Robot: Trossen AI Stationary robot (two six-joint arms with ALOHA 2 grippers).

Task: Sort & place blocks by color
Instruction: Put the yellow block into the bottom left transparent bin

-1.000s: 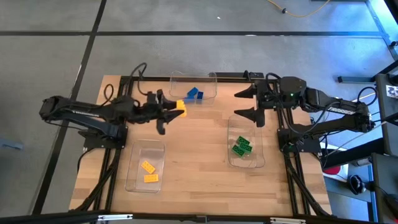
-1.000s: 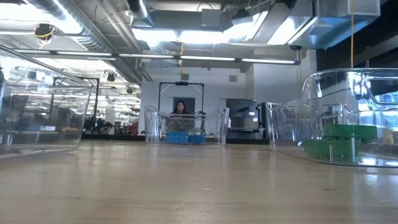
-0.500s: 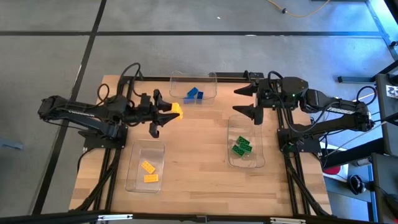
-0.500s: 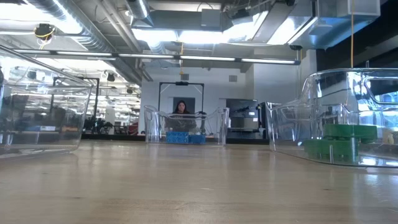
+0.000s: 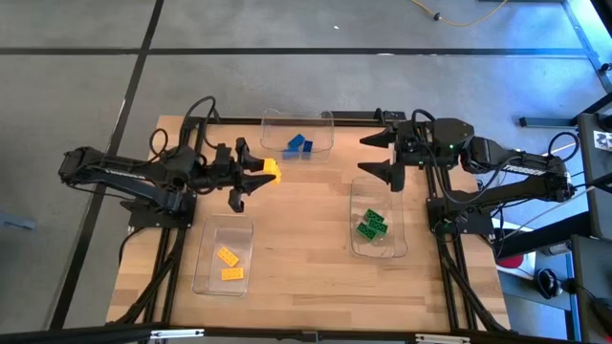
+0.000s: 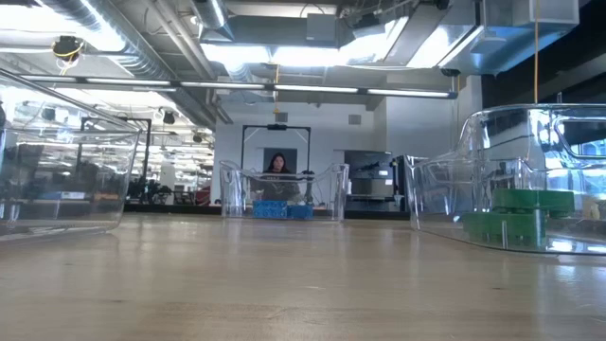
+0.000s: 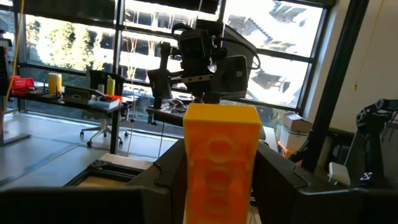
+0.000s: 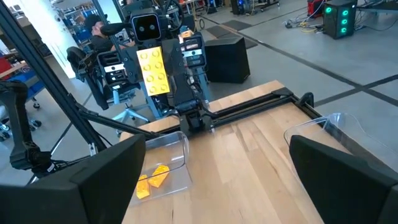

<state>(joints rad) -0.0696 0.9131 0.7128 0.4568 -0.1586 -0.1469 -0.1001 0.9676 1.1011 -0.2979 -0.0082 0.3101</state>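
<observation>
My left gripper hovers over the table between the far tray and the near-left tray, shut on an orange-yellow block; its wrist view shows that block between the two dark fingers. My right gripper is open above the table's far right, beside the green tray, touching nothing. Blue blocks lie in the far tray. Green blocks lie in the right tray. Two orange-yellow blocks lie in the near-left tray. My left gripper pinches the orange-yellow block by its two opposite sides between the two fingers. The fingers reach about level from the table's left, pointing right. The block is lifted clear of the table and sticks out past the fingertips.
Black frame rails run along the table's left, right and far sides. Bare wood lies between the three clear trays. Beyond the table's far edge, a person sits in the room.
My left gripper, still shut on the orange-yellow block, has drawn back a little toward the table's left edge, then held still. The trays and the blocks in them have stayed put.
</observation>
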